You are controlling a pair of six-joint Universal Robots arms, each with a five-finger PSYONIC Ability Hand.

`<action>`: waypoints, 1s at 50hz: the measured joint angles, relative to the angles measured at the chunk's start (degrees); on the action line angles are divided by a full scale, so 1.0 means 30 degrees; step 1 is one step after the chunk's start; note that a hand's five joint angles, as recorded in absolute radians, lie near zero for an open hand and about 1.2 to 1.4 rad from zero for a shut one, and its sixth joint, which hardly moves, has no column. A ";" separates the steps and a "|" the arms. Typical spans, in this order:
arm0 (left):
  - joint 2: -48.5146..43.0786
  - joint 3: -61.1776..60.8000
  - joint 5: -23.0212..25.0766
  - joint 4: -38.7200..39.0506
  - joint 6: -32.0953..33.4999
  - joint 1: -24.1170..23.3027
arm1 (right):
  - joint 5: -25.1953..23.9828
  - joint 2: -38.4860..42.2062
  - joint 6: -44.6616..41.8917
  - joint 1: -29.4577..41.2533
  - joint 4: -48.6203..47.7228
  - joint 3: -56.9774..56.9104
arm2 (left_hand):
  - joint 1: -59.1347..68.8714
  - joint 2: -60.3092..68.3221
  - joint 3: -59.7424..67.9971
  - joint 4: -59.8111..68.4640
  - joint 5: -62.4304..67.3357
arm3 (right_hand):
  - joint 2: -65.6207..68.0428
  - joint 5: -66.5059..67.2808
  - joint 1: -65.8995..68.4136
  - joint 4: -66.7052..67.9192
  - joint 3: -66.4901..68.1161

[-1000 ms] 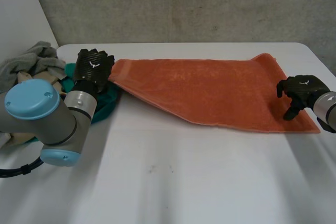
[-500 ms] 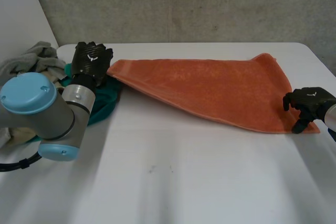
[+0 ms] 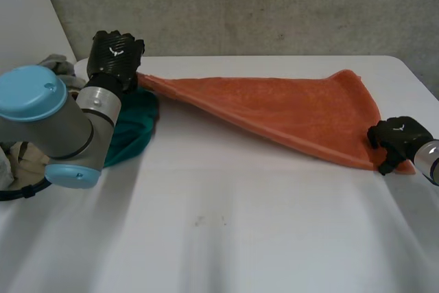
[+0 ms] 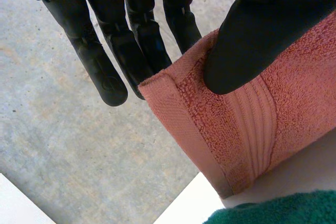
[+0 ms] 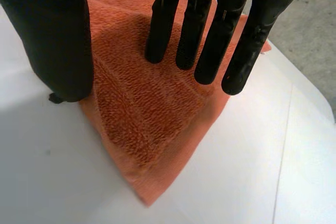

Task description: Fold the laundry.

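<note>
One corner of the orange towel (image 3: pixel 274 111) is raised higher off the desk (image 3: pixel 226 224) than before, pinched by the left hand (image 3: pixel 115 60) fingers; the right hand (image 3: pixel 394 138) fingers are held straight over the opposite corner

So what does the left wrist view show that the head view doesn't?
Left wrist view: the grip up close, with the left hand pinching a corner of the towel between its thumb and fingers, and the ribbed band by the hem. Head view: the towel stretched over the table to the right hand at its other end, and grey clothes beside the left arm. Both: left hand, towel, teal cloth.
</note>
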 measured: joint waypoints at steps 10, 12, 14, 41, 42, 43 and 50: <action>-0.0003 0.0155 -0.0009 -0.0015 0.0005 0.0022 | 0.0138 0.0452 0.0240 0.0068 -0.0482 -0.0975 | 0.0000 0.0000 0.0000 0.0000 0.0000 | 0.1303 0.1518 0.1157 0.1480 0.1418; -0.0002 0.0144 -0.0009 -0.0022 0.0007 0.0025 | 0.0143 0.0551 0.0242 0.0077 -0.0482 -0.1131 | 0.0000 0.0000 0.0000 0.0000 0.0000 | 0.1341 0.1563 0.1178 0.1511 0.1459; -0.0010 0.0116 -0.0009 -0.0028 0.0007 0.0034 | 0.0154 0.0704 0.0243 0.0084 -0.0477 -0.1329 | 0.0000 -0.0002 0.0000 0.0000 0.0000 | 0.1785 0.1943 0.1582 0.1920 0.1865; -0.0249 0.0239 -0.0038 -0.0032 0.0008 0.0487 | 0.0123 0.0134 0.1046 -0.0074 0.2580 -0.1915 | 0.0002 0.0000 0.0000 0.0000 0.0000 | -0.0241 0.0589 -0.0015 -0.0377 -0.0342; -0.0252 0.0249 -0.0038 -0.0032 0.0008 0.0502 | 0.0122 0.0189 0.1030 -0.0073 0.2585 -0.1932 | 0.0000 0.0000 0.0000 0.0000 0.0000 | -0.0241 0.0589 -0.0015 -0.0377 -0.0342; -0.0263 0.0292 -0.0036 -0.0042 0.0009 0.0550 | 0.0137 0.0510 0.0970 -0.0079 0.2555 -0.2062 | 0.0000 0.0000 0.0000 0.0000 0.0000 | -0.0246 0.0536 -0.0020 -0.0392 -0.0359; -0.0282 0.0361 -0.0021 -0.0210 0.0008 0.0601 | 0.0222 0.1111 0.0826 -0.0050 0.2284 -0.2337 | 0.0000 0.0000 0.0000 0.0000 0.0000 | -0.0496 0.0322 -0.0278 -0.0665 -0.0597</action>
